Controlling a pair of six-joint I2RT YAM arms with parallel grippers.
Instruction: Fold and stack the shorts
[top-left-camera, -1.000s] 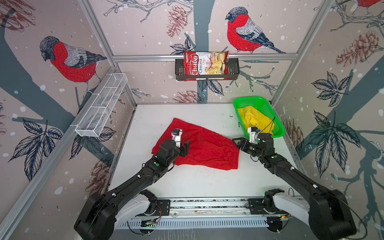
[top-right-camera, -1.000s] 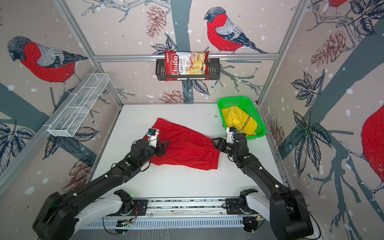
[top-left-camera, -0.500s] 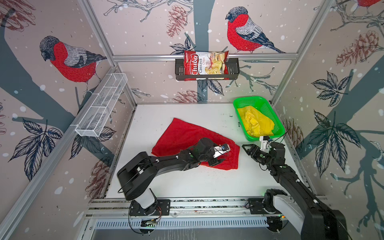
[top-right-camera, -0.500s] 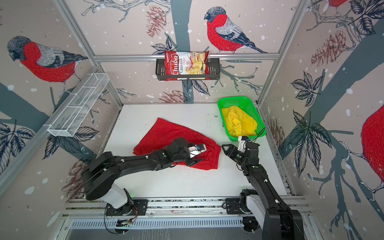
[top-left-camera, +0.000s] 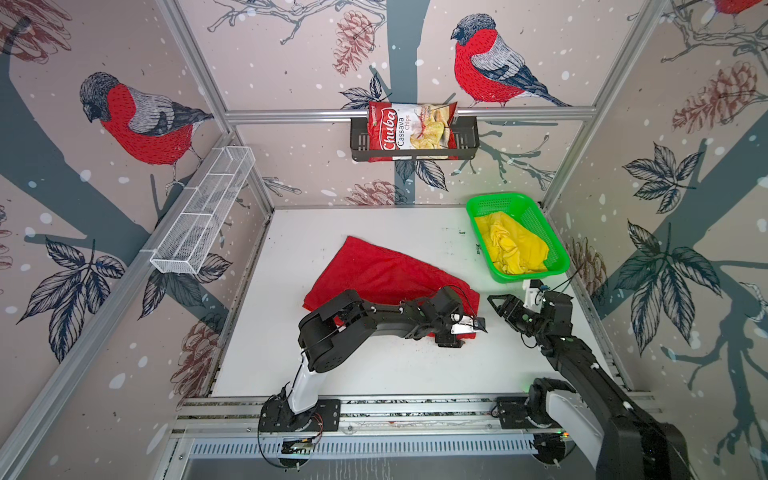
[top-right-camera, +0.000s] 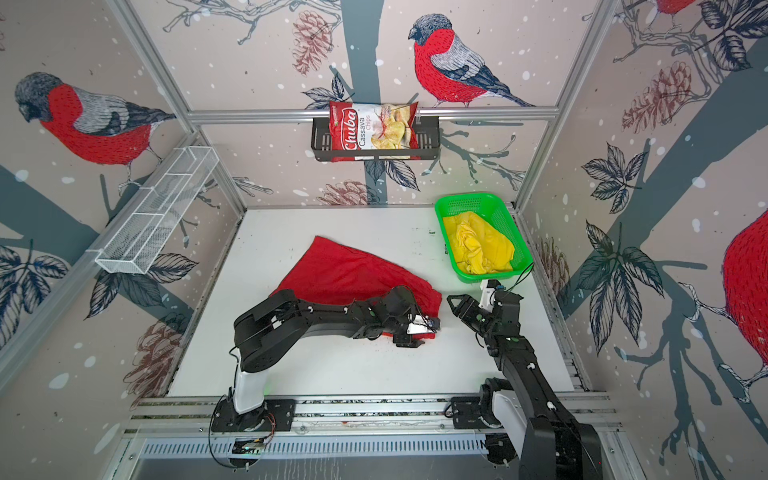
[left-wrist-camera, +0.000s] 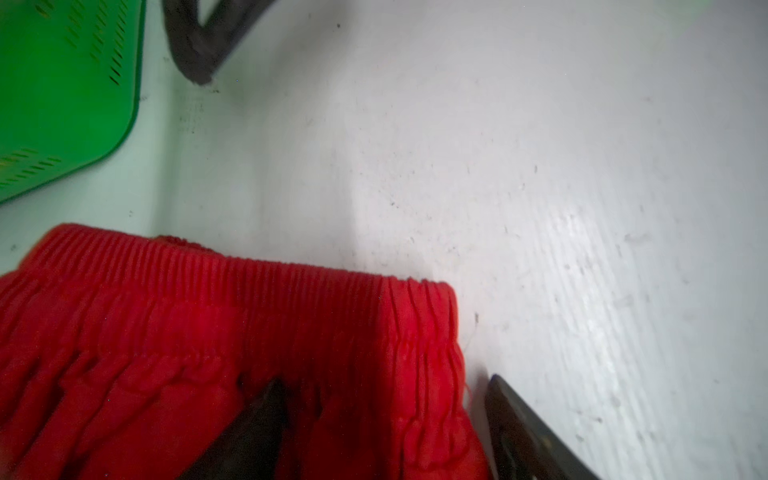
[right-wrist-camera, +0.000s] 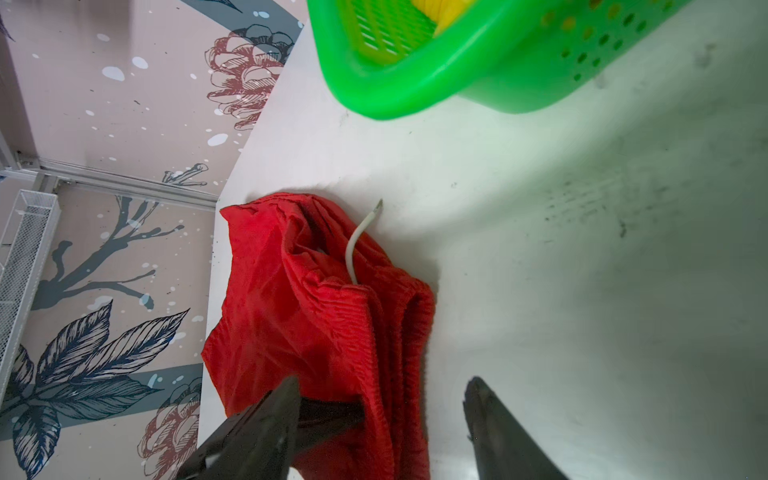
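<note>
The red shorts (top-left-camera: 386, 274) (top-right-camera: 345, 270) lie spread on the white table. My left gripper (top-left-camera: 467, 336) (top-right-camera: 422, 332) reaches across them to the near right waistband corner. In the left wrist view it (left-wrist-camera: 384, 382) is open; one finger rests on the red cloth (left-wrist-camera: 208, 332), the other on bare table beside the corner. My right gripper (top-left-camera: 496, 307) (top-right-camera: 456, 307) is open just right of the waistband, holding nothing (right-wrist-camera: 382, 380). A white drawstring (right-wrist-camera: 353, 249) pokes out of the shorts (right-wrist-camera: 311, 299). The yellow shorts (top-left-camera: 511, 245) (top-right-camera: 482, 245) lie crumpled in the basket.
The green mesh basket (top-left-camera: 528, 276) (top-right-camera: 490, 275) (right-wrist-camera: 415, 95) stands at the back right, close behind the right gripper. A chips bag (top-left-camera: 409, 126) sits in a black shelf on the back wall. A white wire rack (top-left-camera: 203, 216) hangs on the left wall.
My left arm swung from the shorts' left edge across to their right waistband corner, its jaws widening. My right gripper drew back to the right. The red shorts kept their outline.
</note>
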